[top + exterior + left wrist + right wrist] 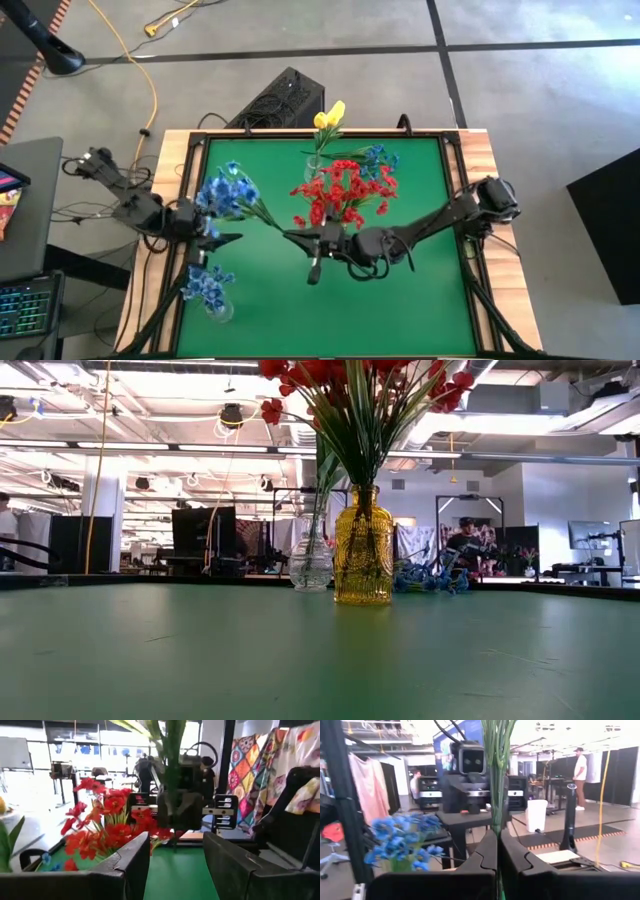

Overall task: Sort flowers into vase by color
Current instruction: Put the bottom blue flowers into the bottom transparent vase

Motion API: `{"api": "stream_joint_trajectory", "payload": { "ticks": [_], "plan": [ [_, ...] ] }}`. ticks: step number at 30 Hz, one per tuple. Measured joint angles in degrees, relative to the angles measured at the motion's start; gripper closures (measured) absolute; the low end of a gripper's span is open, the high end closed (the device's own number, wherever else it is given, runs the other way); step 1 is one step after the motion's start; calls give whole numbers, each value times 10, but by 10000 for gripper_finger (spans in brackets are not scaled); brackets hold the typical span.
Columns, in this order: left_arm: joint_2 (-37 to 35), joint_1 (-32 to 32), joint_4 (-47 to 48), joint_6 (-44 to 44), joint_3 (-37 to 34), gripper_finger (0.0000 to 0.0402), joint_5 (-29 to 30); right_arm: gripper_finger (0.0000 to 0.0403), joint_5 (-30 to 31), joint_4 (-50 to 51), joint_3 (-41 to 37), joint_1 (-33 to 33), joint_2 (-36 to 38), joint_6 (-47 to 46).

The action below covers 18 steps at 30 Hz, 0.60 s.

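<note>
My right gripper [297, 238] is at the table's middle, shut on the green stems of a blue spray [229, 193]. The spray's blooms reach toward the far left, above my left arm. My left gripper [228, 240] is open and empty, facing the right gripper from the left, below the blooms. Red flowers [343, 192] stand in a yellow vase [362, 550]. A yellow tulip [329, 116] stands in a clear vase [311, 563] behind it. More blue blooms [205, 284] stand in a clear vase at the near left. Another blue spray [376, 158] lies on the mat at the far right. My right gripper pinches the blue spray's green stems [496, 822] between its two fingers, toward their lower end. The fingers [480, 855] come level from the table's right and lie across the stems. The spray is lifted clear of the mat, its blooms slanting away toward the far left.
The green mat [400, 300] has free room along its near right part. The yellow vase with the red flowers stands just beyond my right gripper. A wooden border and a dark frame [462, 150] run around the mat. People show in the room beyond the table.
</note>
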<state>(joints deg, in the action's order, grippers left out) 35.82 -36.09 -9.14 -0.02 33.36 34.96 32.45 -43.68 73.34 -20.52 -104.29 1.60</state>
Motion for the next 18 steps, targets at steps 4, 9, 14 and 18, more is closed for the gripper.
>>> {"api": "stream_joint_trajectory", "payload": {
  "ticks": [4, 9, 14, 18],
  "plan": [
    [50, 43, -51, 11, 0, 228, -31, 376, 2, -1, 0, 2, 0, 4],
    [94, 96, -111, 10, -1, 228, -82, 377, 3, 1, 0, 1, 0, 20],
    [116, 129, -157, 1, 0, 228, -157, 375, 7, 1, 0, 5, 0, 21],
    [134, 145, -183, -3, 0, 228, -173, 375, 6, 1, 0, 13, 0, 21]
  ]
}}
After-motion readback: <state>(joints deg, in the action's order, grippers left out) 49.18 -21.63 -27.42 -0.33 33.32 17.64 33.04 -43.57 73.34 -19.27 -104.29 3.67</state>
